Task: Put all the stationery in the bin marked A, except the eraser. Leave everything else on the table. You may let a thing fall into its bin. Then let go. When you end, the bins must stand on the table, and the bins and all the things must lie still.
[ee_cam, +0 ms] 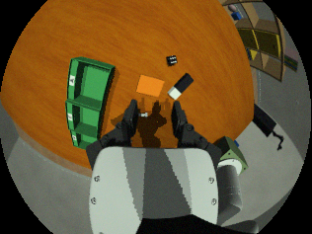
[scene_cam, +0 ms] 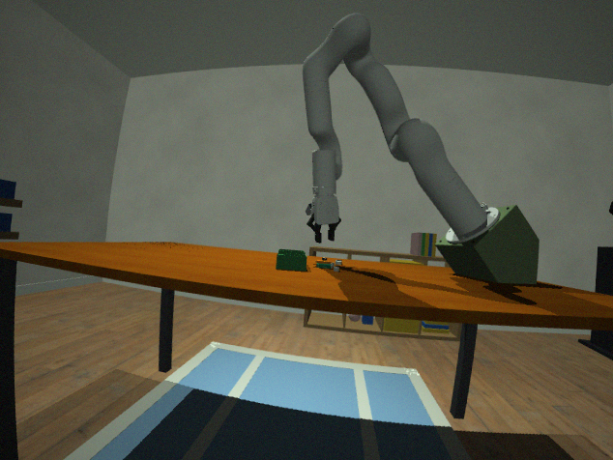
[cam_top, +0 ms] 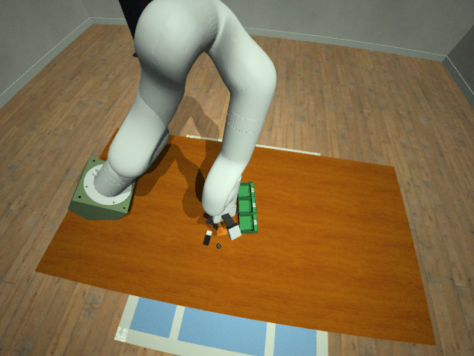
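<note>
A green bin strip [cam_top: 247, 206] with three compartments stands mid-table; it also shows in the wrist view [ee_cam: 85, 101] and the side view [scene_cam: 291, 259]. Its labels are too small to read. My gripper [ee_cam: 155, 108] [scene_cam: 323, 231] is open and empty, hovering above the table just beside the strip. Below and between the fingers lies a small white thing [ee_cam: 143, 115]. Beyond it lie an orange pad [ee_cam: 150, 84], a black-and-white block [ee_cam: 180, 85] and a small black thing [ee_cam: 172, 60]. The block [cam_top: 207, 237] and the small black thing [cam_top: 218, 246] also show in the overhead view. The arm hides other items there.
The arm's green base [cam_top: 101, 195] stands at the table's left side. A shelf with books [scene_cam: 391, 257] stands behind the table. A blue and white mat [cam_top: 222, 329] lies on the floor in front.
</note>
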`<control>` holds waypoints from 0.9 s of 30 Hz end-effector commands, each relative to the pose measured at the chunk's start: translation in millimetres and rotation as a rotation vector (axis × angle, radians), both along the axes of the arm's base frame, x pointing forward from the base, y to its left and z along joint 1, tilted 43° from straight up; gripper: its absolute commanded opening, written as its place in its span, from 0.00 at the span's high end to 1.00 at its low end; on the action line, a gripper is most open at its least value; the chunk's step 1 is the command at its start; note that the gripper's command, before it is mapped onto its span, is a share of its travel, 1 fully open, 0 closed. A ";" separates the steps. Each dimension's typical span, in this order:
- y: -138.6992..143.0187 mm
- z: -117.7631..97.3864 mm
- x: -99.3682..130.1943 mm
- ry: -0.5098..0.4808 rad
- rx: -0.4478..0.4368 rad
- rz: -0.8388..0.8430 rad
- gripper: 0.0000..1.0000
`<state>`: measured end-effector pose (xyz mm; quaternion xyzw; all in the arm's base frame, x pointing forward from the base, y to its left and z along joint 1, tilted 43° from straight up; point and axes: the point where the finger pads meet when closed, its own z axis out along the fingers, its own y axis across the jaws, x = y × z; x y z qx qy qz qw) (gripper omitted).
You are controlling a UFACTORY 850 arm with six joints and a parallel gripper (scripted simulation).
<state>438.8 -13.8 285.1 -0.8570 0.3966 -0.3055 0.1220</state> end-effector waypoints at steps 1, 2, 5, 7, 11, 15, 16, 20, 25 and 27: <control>-9.8 -9.6 8.5 -0.010 0.109 -0.030 0.44; -9.8 -9.6 8.5 0.002 0.148 -0.101 0.44; -9.8 -9.6 8.5 0.011 0.180 -0.161 0.44; -9.8 -9.6 8.5 0.017 0.212 -0.209 0.44; -9.8 -9.6 8.4 0.029 0.279 -0.305 0.44; -9.8 -9.6 8.4 0.040 0.347 -0.401 0.44; -9.8 -9.6 8.4 0.043 0.364 -0.425 0.44; -9.8 -9.5 8.4 0.052 0.426 -0.508 0.44; -9.8 -9.5 8.4 0.065 0.509 -0.626 0.44; -9.8 -9.6 8.4 0.071 0.544 -0.675 0.44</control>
